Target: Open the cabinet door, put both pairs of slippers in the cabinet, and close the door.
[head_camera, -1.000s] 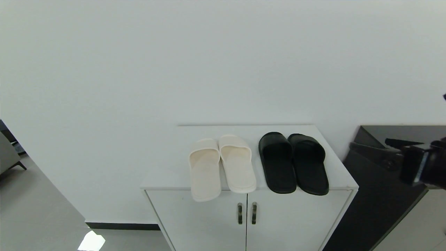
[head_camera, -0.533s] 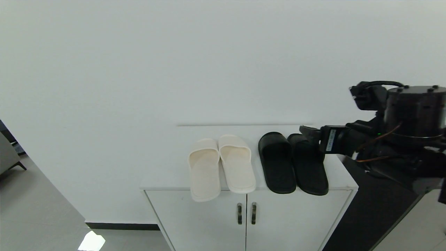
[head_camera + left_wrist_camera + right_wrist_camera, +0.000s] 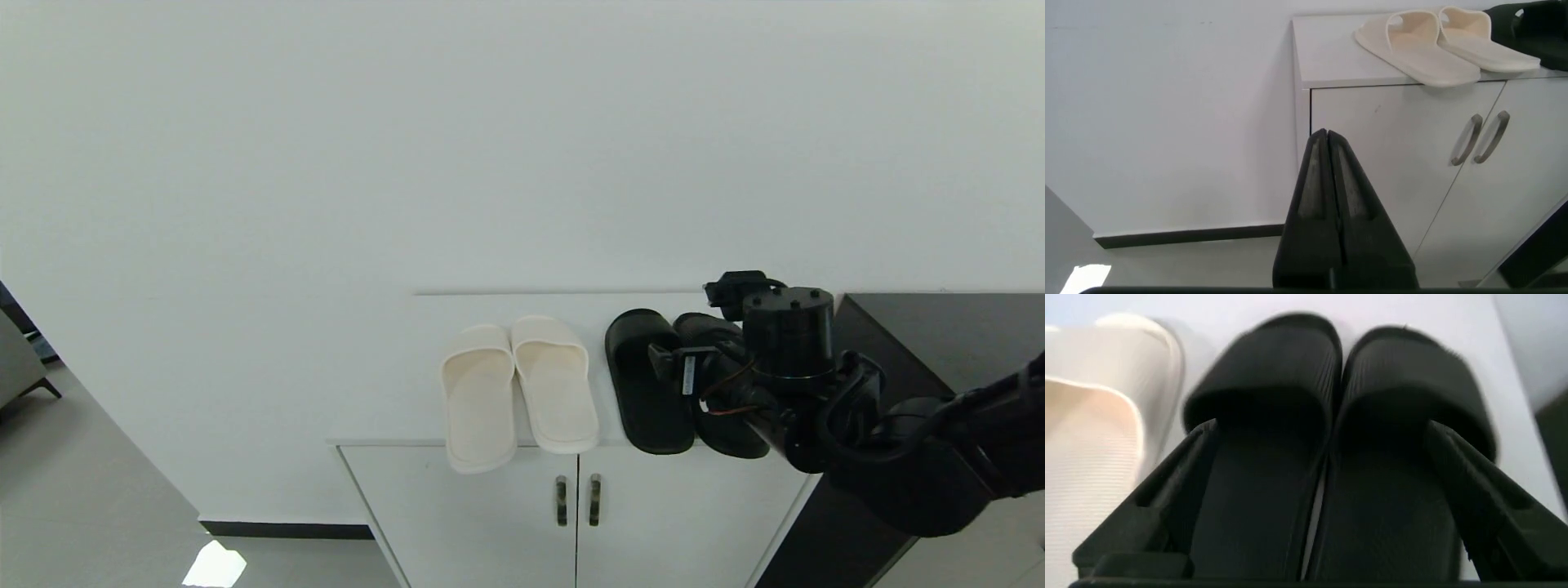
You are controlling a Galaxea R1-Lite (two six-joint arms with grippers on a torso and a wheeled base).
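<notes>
A white cabinet (image 3: 473,523) stands against the wall with both doors shut; its two handles (image 3: 578,499) meet at the middle. On its top lie a cream pair of slippers (image 3: 518,392) and, to the right, a black pair of slippers (image 3: 649,384). My right gripper (image 3: 682,367) hovers just over the black pair. In the right wrist view it (image 3: 1323,498) is open wide, one finger on each outer side of the black slippers (image 3: 1331,433). My left gripper (image 3: 1327,140) is shut on nothing, low and to the left of the cabinet (image 3: 1388,163), short of the cream slippers (image 3: 1437,37).
A black glossy surface (image 3: 939,327) adjoins the cabinet on the right. The white wall rises right behind the cabinet top. Open grey floor (image 3: 73,506) lies to the left, with a furniture leg at the far left edge.
My right arm has swung in from the right edge, moving left and down until its gripper is over the black slippers. The slippers and cabinet doors have not moved.
</notes>
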